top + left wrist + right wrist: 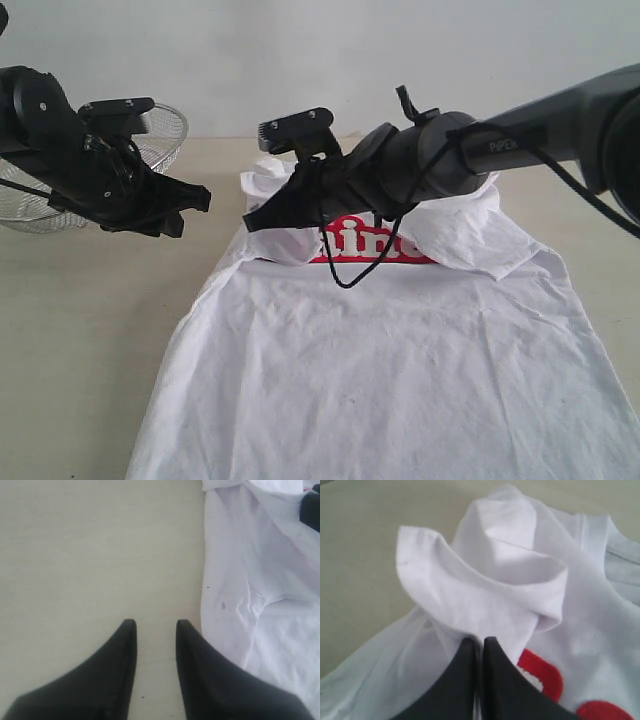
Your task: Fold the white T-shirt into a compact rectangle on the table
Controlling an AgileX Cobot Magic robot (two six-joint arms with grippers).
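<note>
1. the right arm (540, 125) and bunched cloth hide most of the red lettering (400, 247) on the white t-shirt (380, 350); its hem is cut off.
2. right gripper (479, 642) fingers together, pinching a shirt fold; left gripper (156, 626) fingers apart, empty, above the table (75, 555).
3. the shirt lies soft and wrinkled on the matte beige top.

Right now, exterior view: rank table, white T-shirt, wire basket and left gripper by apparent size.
1. table, spans the whole width
2. white T-shirt
3/4. wire basket and left gripper: not ranked. The arm hides part of the basket, and the gripper is nearer the camera.
</note>
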